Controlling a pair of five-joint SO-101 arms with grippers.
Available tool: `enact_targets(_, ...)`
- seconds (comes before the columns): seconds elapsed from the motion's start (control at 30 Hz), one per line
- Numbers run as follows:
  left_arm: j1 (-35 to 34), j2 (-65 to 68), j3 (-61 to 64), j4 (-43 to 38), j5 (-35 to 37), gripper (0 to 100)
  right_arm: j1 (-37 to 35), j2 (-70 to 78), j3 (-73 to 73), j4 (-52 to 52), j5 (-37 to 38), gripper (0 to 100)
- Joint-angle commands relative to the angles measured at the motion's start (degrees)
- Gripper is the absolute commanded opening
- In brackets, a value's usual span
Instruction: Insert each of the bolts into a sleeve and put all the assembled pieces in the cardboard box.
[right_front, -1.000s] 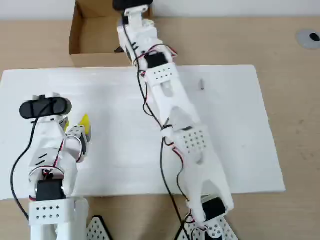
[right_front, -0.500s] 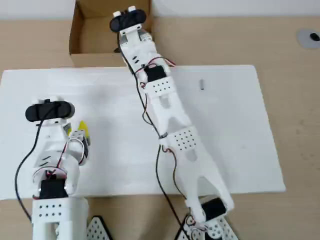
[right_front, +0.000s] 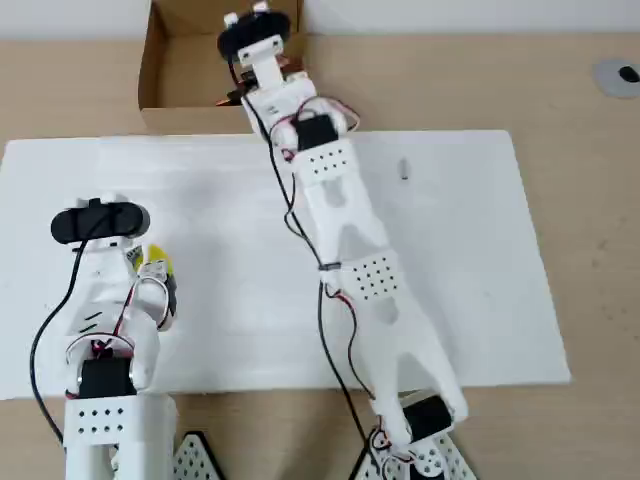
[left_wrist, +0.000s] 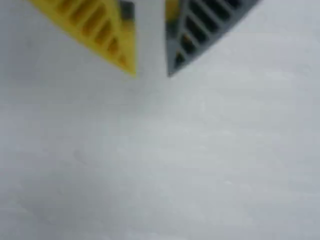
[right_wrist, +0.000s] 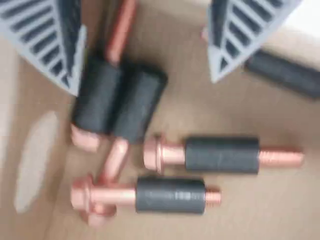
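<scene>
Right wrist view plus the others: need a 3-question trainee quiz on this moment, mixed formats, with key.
1. True or false: the right gripper is shut.
2. The assembled pieces lie: A) on the wooden table; B) in the cardboard box; C) in a tray.
3. Fill in: the left gripper hangs over the white ____.
Key: 1 false, it is open with nothing between its fingers; 2 B; 3 mat.

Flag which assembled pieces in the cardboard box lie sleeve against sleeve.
The pair by the grey finger: their black sleeves touch side by side. The two pieces crosswise to them lie with a narrow gap between their sleeves.
</scene>
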Motion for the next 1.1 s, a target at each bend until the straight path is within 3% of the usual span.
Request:
enact_targets(0.0, -0.6, -0.7, -0.1, -1.1, -0.2, 1, -1.4, -12.2, -3.0, 10.4, -2.4, 10.8)
enact_targets(0.1, -0.6, -0.7, -0.1, -1.3, -0.2, 1, -1.4, -15.8, -3.0, 15.6, -4.0, 0.5)
enact_targets(0.4, -0.6, -0.7, 2.3, -1.1, 0.1, 1, -2.7, -25.8, -3.1, 37.1, -4.7, 0.9)
enact_targets(0.7, -1.1, -0.7, 2.6, -1.1, 0.1, 1, -2.2, -37.7, 0.0, 37.7, -4.7, 0.9)
enact_targets(0.87, -1.1, -0.7, 2.1, 0.1, -0.1, 1, -2.2, -47.3, 18.0, 37.8, -4.7, 0.9)
enact_targets(1.07, -1.1, -0.7, 4.5, 0.7, 0.1, 1, -4.2, -67.6, 55.9, 37.3, -4.6, 0.9)
